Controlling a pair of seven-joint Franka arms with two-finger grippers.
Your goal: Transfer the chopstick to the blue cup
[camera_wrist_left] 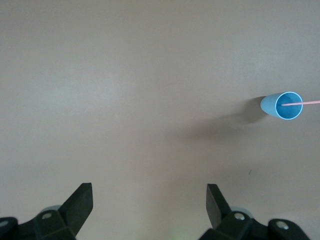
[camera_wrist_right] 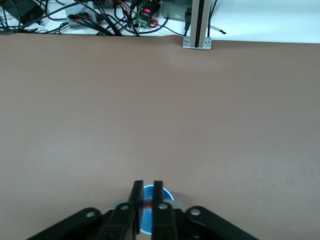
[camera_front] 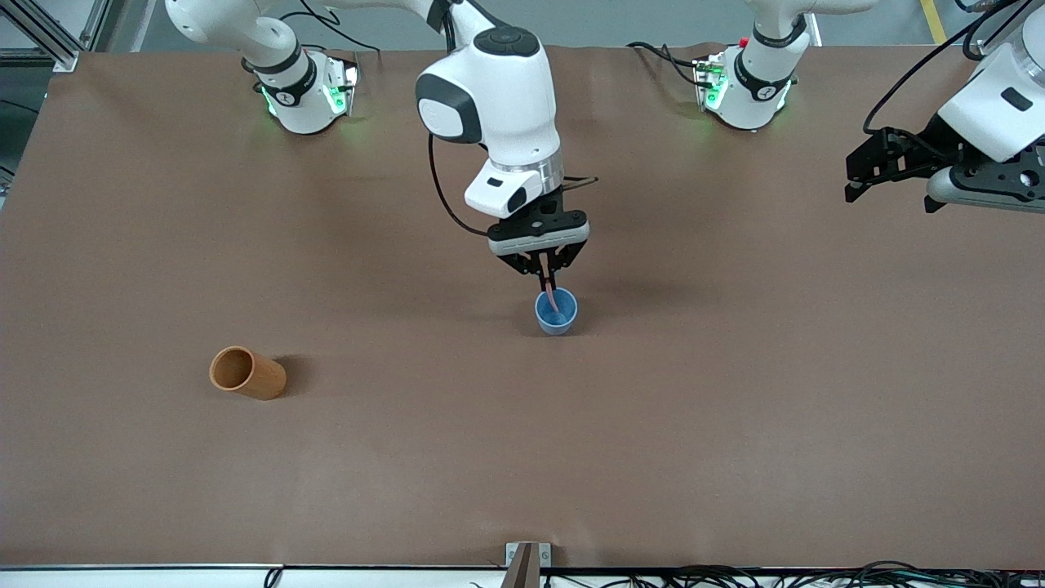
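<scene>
The blue cup (camera_front: 556, 318) stands upright near the middle of the table. The pink chopstick (camera_front: 553, 300) has its lower end inside the cup and its upper end between the fingers of my right gripper (camera_front: 547, 282), which hangs tilted over the cup and is shut on the stick. In the right wrist view the gripper (camera_wrist_right: 148, 186) shows a narrow gap filled by the chopstick (camera_wrist_right: 147, 203), with the cup's rim (camera_wrist_right: 166, 194) below. My left gripper (camera_front: 890, 198) waits open in the air over its own end of the table. From there I see the cup (camera_wrist_left: 270, 104) and the chopstick (camera_wrist_left: 305, 103).
An orange-brown cup (camera_front: 247, 373) sits toward the right arm's end of the table, nearer the front camera than the blue cup. A metal bracket (camera_front: 526, 559) marks the table's front edge, with cables along it.
</scene>
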